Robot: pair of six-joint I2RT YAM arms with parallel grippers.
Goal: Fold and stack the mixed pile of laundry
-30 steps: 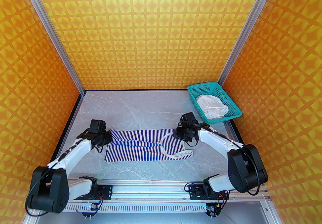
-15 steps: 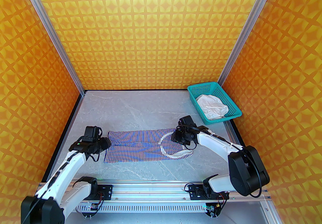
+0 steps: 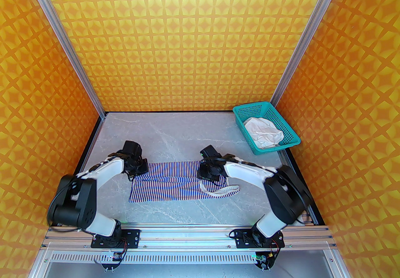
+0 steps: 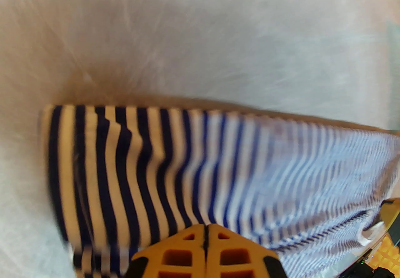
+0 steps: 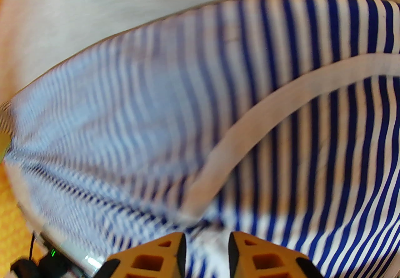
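The striped garment (image 3: 168,186) lies spread flat on the table, its whitish trim (image 3: 223,191) at the right end. My left gripper (image 3: 140,172) sits at the garment's far left corner. In the left wrist view it (image 4: 206,233) is shut, fingertips pressed together on the stripes (image 4: 187,161); I cannot tell whether cloth is pinched. My right gripper (image 3: 207,176) is on the far edge by the neckline. Up close its fingers (image 5: 206,239) stand slightly apart with bunched cloth and the trim (image 5: 281,95) running into the gap. The white cloth (image 3: 264,134) lies crumpled in the basket.
The teal perforated basket (image 3: 251,108) stands at the table's far right corner, against the orange patterned wall. Bare grey marble table (image 3: 175,133) stretches behind the garment. The metal rail with both arm bases runs along the near edge.
My left gripper drew back toward the near left, then swung forward onto the garment's far left corner. My right gripper slid left along the far edge toward the neckline.
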